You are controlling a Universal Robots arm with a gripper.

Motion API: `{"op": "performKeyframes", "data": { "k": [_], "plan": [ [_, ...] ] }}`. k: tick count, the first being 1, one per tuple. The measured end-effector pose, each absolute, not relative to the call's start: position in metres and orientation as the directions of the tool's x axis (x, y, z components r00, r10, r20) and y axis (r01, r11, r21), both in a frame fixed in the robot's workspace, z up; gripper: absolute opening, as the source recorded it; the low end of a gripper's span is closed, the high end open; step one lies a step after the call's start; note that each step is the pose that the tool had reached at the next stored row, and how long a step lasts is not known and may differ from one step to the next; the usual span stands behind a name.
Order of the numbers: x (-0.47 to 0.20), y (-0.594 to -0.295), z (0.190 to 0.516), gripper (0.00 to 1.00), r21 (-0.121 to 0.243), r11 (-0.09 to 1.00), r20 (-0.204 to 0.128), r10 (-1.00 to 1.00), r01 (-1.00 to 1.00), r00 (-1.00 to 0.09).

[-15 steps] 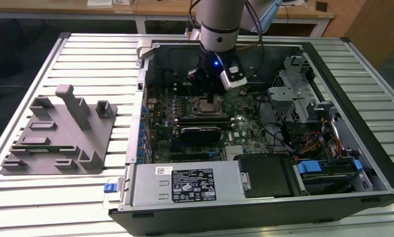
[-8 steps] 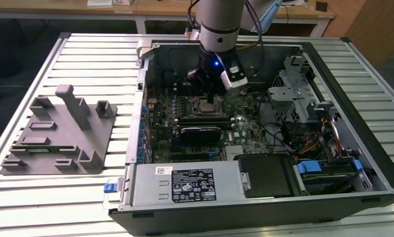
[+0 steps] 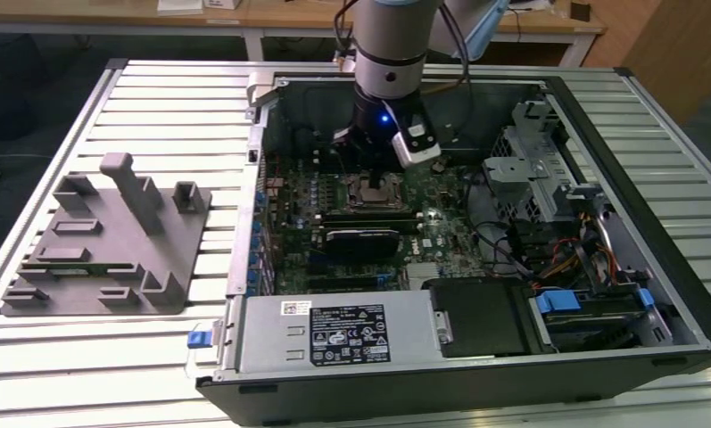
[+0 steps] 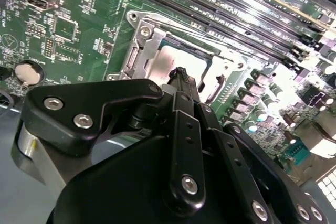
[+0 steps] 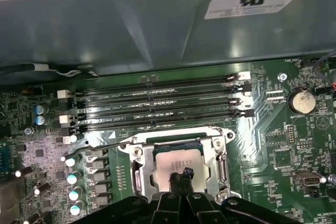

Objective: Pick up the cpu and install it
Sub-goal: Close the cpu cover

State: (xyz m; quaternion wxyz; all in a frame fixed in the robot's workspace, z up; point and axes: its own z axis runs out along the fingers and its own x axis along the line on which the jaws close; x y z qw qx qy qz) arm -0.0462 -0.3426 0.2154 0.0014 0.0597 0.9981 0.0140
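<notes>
In the exterior view the hand [image 3: 376, 178] hangs inside the open computer case [image 3: 450, 392] on the counter [image 3: 152, 98], right over the socket [image 3: 358, 198]; a grey fixture tray [image 3: 105, 241] lies well apart at the exterior view's left. In the second wrist view its fingertips [image 4: 178, 74] are closed together over the cpu [image 4: 186, 59], which lies in the socket frame. In the first wrist view the tips meet at the cpu's surface, touching or just above it, with memory slots [image 5: 157, 103] beyond

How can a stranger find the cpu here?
Look in the open black computer case, on its green circuit board. Beside the long black memory slots sits a shiny metal frame. The cpu is the only smooth silvery-grey square, inside that frame.
</notes>
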Motion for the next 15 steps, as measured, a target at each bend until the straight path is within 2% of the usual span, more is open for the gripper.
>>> {"op": "performKeyframes", "data": {
  "k": [15],
  "plan": [
    [-0.068,-0.343,0.207,0.11,0.032,0.992,-0.001,0.119,0.119,-0.993]
  ]
}}
